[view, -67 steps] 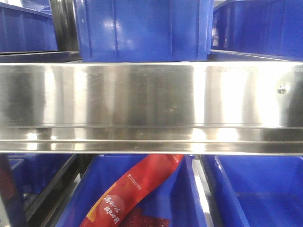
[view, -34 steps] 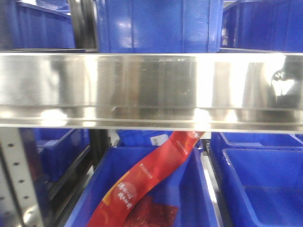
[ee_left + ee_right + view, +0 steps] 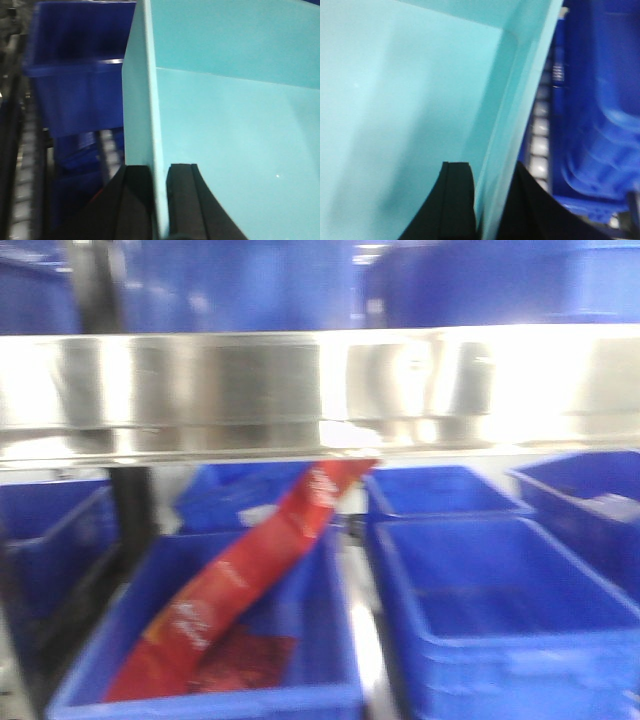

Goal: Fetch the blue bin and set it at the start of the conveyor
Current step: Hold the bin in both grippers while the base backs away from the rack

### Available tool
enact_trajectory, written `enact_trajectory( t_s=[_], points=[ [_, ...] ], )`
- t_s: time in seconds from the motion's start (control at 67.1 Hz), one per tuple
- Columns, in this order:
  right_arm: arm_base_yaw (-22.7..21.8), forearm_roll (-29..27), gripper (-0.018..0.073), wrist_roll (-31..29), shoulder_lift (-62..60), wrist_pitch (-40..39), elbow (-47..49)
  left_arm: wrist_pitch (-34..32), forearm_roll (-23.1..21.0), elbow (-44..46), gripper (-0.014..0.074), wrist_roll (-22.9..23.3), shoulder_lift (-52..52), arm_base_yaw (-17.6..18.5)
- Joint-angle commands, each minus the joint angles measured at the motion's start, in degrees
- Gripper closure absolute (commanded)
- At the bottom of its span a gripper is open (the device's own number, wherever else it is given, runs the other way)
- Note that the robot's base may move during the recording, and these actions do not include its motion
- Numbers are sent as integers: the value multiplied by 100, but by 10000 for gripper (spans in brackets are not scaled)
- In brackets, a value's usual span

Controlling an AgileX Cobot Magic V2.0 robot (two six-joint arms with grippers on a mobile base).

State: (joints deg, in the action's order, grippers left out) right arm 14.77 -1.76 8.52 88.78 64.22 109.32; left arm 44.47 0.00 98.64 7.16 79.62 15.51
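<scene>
The blue bin (image 3: 235, 115), pale turquoise and smooth-walled, fills both wrist views. My left gripper (image 3: 159, 172) is shut on its left wall, one black finger (image 3: 182, 200) inside and the other outside. On the opposite side, my right gripper (image 3: 490, 172) is shut on the blue bin's (image 3: 395, 100) right wall in the same way, with one finger (image 3: 457, 200) inside the tub. The tub's inside looks empty. The conveyor start is out of view, and neither gripper nor the turquoise tub shows in the front view.
A steel shelf rail (image 3: 300, 390) crosses the front view. Below it stand dark blue storage bins (image 3: 500, 610); one (image 3: 330, 590) holds a red packet (image 3: 240, 590). More dark blue bins (image 3: 75, 75) (image 3: 600, 125) and white rollers (image 3: 540, 145) flank the tub.
The front view has shifted: the steel rail rose in frame and the dark blue bins and red packet slid left and higher, now blurred with motion.
</scene>
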Motion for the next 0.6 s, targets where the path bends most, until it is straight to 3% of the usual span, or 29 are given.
enact_trajectory(
  t_s=[0.0, 0.581],
  points=[
    [-37, 176, 712, -196, -37, -41, 38, -468, -90, 51, 708, 13, -98, 15],
    [-37, 176, 712, -196, -37, -41, 38, -468, -90, 51, 708, 13, -98, 15]
  ],
)
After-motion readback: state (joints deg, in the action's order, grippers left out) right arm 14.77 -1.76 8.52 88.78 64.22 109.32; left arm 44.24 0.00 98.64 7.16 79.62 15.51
